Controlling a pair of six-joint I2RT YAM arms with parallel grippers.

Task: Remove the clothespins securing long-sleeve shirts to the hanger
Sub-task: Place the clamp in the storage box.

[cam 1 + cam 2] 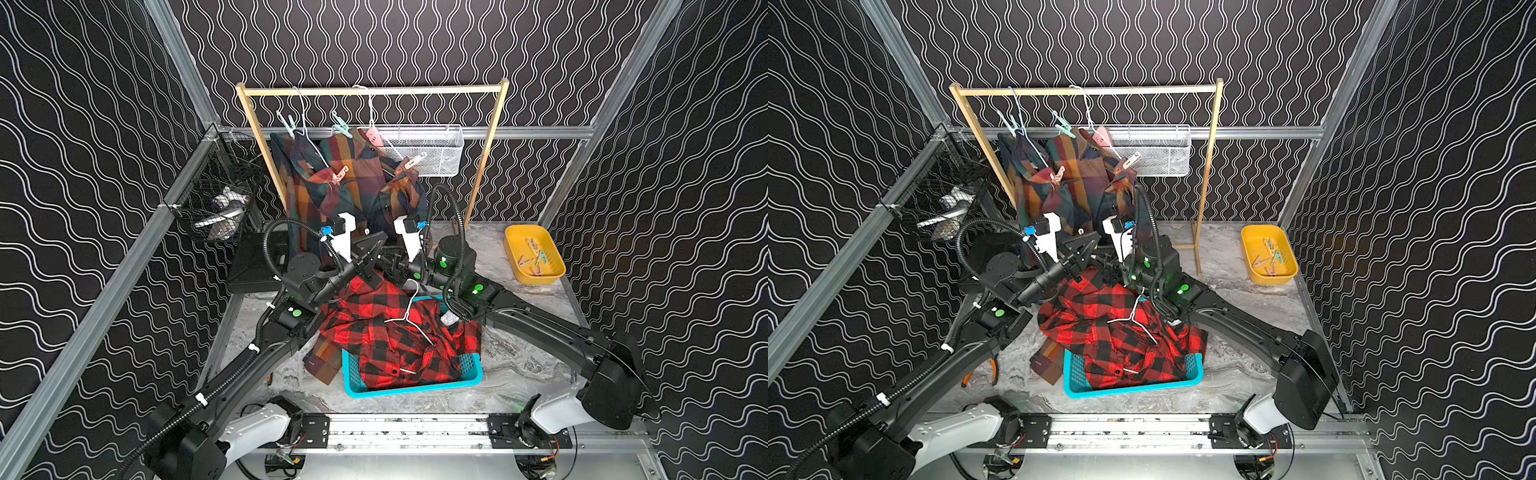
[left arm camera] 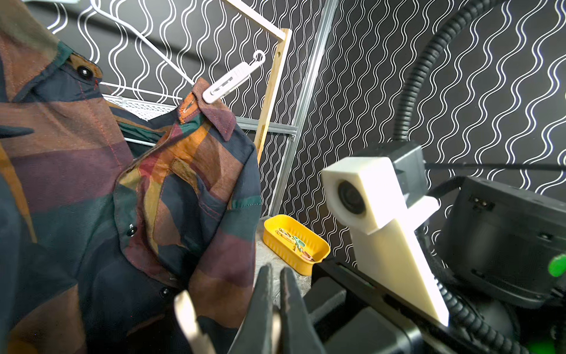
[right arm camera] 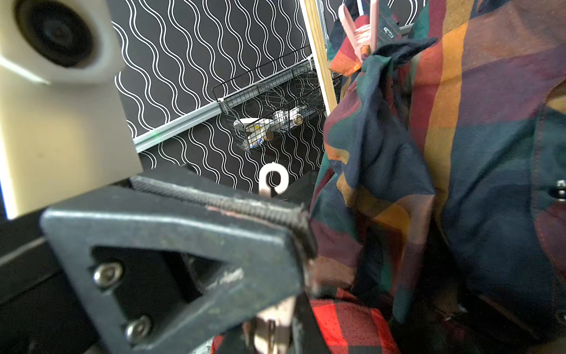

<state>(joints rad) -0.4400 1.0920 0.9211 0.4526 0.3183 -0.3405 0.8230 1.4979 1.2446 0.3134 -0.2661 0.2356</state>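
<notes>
Black wallpaper with white wavy lines surrounds a grey marbled tabletop [image 1: 519, 361] where two black robot arms meet at the centre. From its own wrist camera, the left gripper [image 2: 275, 269] has its jaws pressed together with a sliver of pale plastic between them. The right wrist view shows a white ring-shaped end poking past that gripper's finger, so it appears to clamp a pale plastic clothespin [image 3: 263, 184]. Just beside it is the right gripper [image 3: 272, 334], whose blurred jaws stand either side of a pale shape, gripping it. Beneath both, a red-and-black checked flannel shirt [image 1: 374, 332] lies heaped in a teal plastic laundry basket [image 1: 415, 388], a white wire hanger [image 1: 409, 320] on top. Behind, two flannel shirts [image 1: 357, 183] in large orange, navy, teal and maroon checks hang from a light wooden rail [image 1: 374, 89]. At least five pegs remain on them: mint-teal pegs [image 1: 341, 125] high up, pink pegs [image 1: 340, 174] lower and a white hook-ended clothespin [image 2: 232, 76]. Well apart to the right, a yellow plastic tray [image 1: 540, 279] holds several loose pegs [image 1: 534, 257]. The task looks partly done. Only the top views show basket and rail together. The left wrist view shows the white peg biting a collar. The right wrist view shows a pink peg pinching bunched cloth.
</notes>
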